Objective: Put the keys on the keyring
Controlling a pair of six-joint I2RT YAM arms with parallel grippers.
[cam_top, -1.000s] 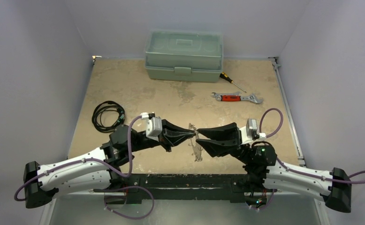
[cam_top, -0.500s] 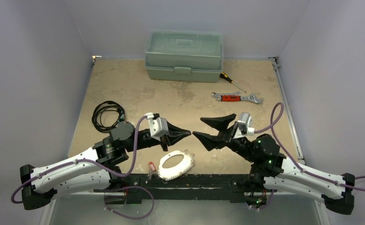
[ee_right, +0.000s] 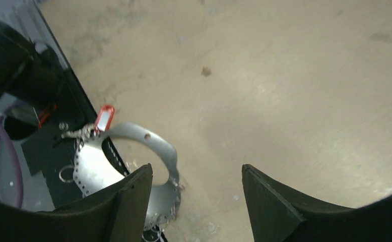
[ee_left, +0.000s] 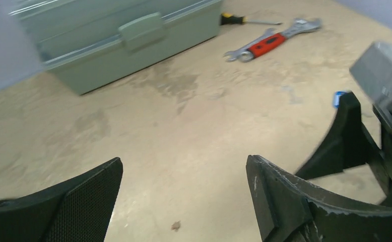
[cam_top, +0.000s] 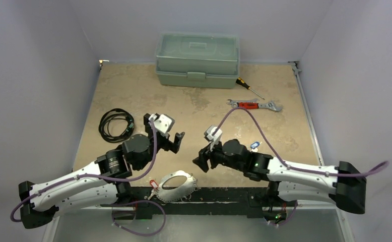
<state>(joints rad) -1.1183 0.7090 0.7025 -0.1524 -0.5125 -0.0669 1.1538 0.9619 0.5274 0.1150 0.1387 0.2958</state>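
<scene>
Beyond the spread left gripper [ee_left: 184, 162] and spread right gripper [ee_right: 196, 174] lie toolbox [cam_top: 197, 59], wrench [cam_top: 254, 105] and screwdriver [cam_top: 247, 85].

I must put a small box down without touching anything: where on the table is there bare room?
Bare: the wide middle of the table, between the toolbox, the cable coil and the wrench; also the back left corner beside the toolbox. Crowded: the near edge, with the keyring and red-tagged key.
</scene>
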